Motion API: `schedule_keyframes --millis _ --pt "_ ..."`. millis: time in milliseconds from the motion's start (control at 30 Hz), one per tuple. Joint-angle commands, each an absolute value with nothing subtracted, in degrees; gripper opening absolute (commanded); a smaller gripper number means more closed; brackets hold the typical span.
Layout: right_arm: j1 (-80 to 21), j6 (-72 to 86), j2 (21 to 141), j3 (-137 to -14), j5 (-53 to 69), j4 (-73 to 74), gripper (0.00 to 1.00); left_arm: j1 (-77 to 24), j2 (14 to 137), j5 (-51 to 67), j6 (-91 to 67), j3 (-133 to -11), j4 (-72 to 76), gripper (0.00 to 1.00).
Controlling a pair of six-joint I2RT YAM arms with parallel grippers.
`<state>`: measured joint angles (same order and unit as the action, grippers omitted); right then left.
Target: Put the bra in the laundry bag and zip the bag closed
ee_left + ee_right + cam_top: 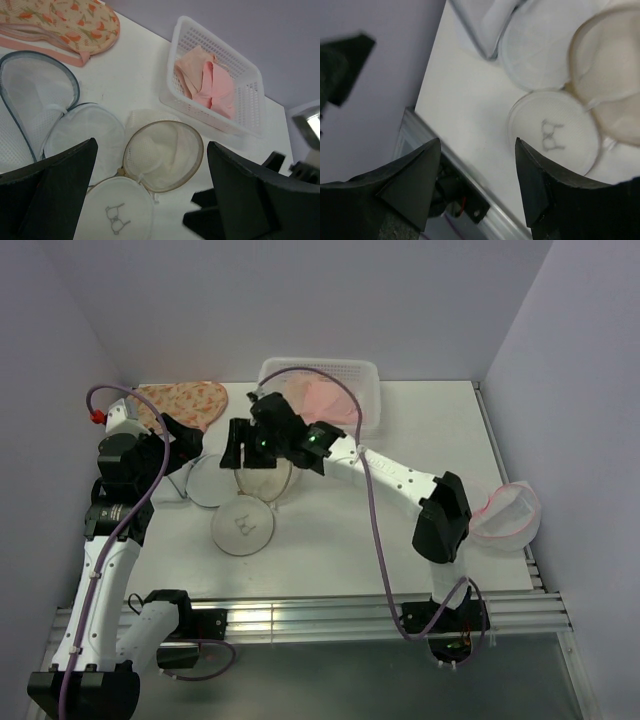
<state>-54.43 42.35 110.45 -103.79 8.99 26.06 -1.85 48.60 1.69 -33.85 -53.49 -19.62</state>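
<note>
- Now both pincers gape empty: left pincer (151, 146) wide, right pincer (477, 150) partly.
- Cream fabric (147, 119) seemingly overhanging the laundry bag (132, 205) rim could snag the zip.

From above, can read the small drawing on the laundry bag (242, 527): a bra outline. Can see only part of its open, tan-rimmed half beneath the right hand (248, 452). In the left wrist view, cut off by the edges: grey-rimmed mesh bag (30, 95), floral pouch (60, 20). In the right wrist view, blurred throughout, with the tan-rimmed half clipped at the right.
</note>
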Motion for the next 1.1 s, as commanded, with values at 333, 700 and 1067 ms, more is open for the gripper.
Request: schedule_keyframes --millis 333,700,1067 --pt "-23.4 38.0 126.8 -128.4 -1.6 34.3 0.67 -1.5 49.6 4.7 -34.1 -54.1 -17.8 0.99" --pt "-20.7 36.3 138.8 -137.6 -5.9 32.9 0.67 -1.5 50.5 6.1 -34.2 -54.1 -17.6 0.99" --pt "-21.7 31.4 142.3 -138.0 -12.8 35.0 0.73 -1.5 50.8 7.4 -34.5 -53.9 -17.1 0.99"
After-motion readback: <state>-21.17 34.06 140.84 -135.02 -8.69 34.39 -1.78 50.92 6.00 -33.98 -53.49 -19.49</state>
